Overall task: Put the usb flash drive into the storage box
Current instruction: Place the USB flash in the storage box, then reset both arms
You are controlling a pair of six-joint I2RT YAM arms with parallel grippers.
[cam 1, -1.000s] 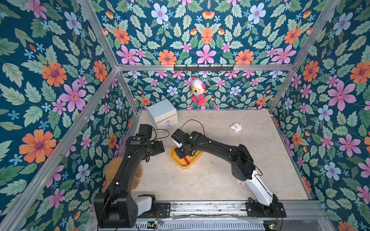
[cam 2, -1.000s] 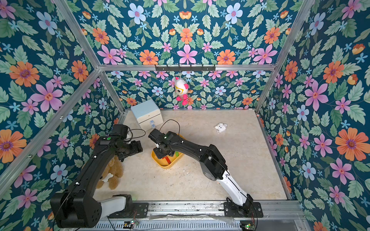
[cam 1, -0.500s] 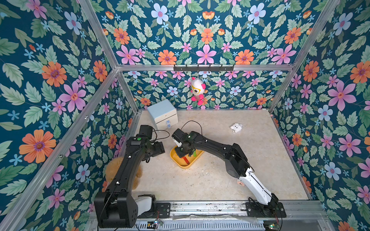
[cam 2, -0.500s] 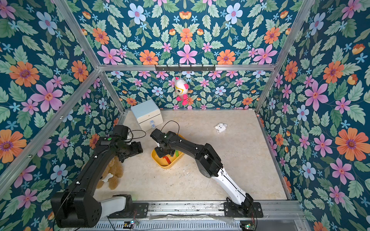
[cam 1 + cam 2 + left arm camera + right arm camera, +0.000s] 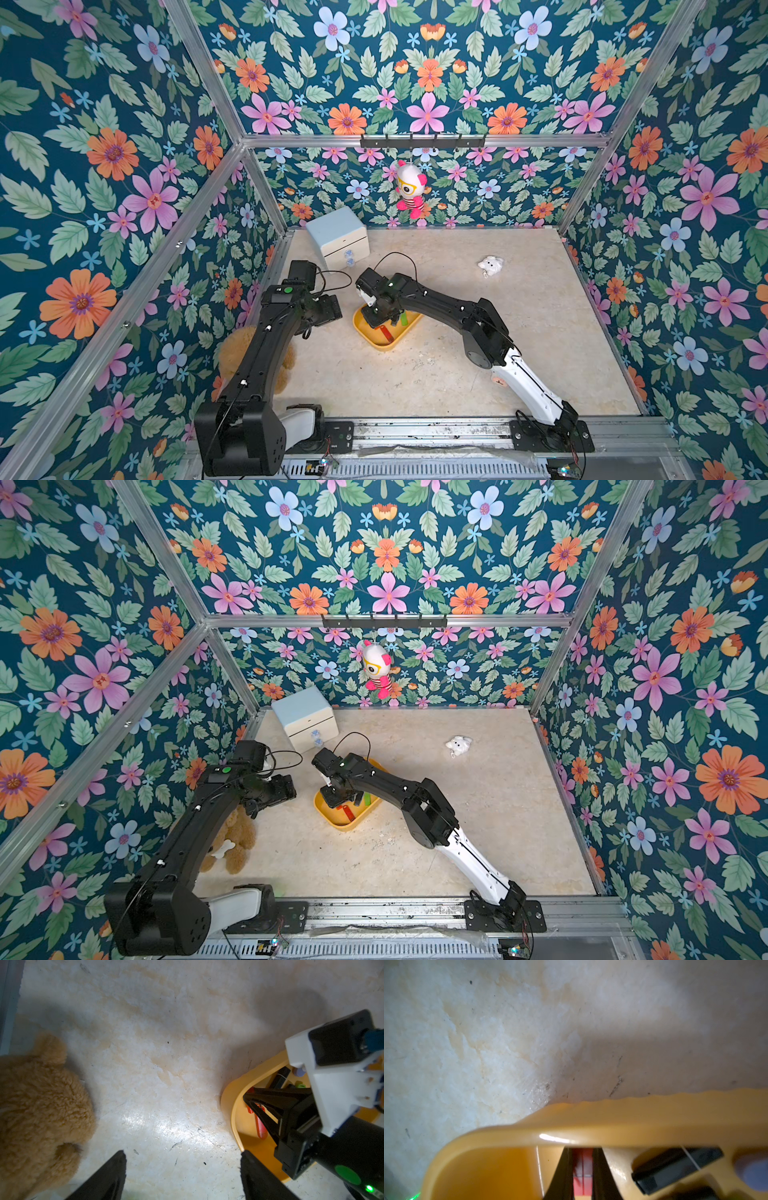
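- Your storage box (image 5: 363, 337) sits on the tabletop (image 5: 457, 374) between the two arms. It is an oblong yellow tub, lying at a slant in both top views.
- Inside it you have a red piece, lying flat on the floor toward the end nearer the arm bases.
- A green stick (image 5: 404, 319) lies near it, partly under the right arm.
- A black drive (image 5: 675, 1164) with a thin white thread lies against the wall just beside the right fingers. A pale purple piece (image 5: 753, 1169) next to it is too blurred to name.
- Your right hand (image 5: 248, 1096) reaches down into the box with its fingers brought together, tips below the rim and on either side of the red usb flash drive. Red shows in the slit between the fingers in the right wrist view. They pinch it.
- Your left hand (image 5: 183, 1152) hangs over the tabletop just beside the box's outer wall. Its fingers are spread wide apart, with only tabletop showing between them.
- The blue-topped cabinet (image 5: 336, 232) stands in the far left corner, apart from the box. Both drawers are pushed in, so their contents are hidden.
- A brown teddy bear (image 5: 41, 1105) lies by the left wall, across the left hand from the box.
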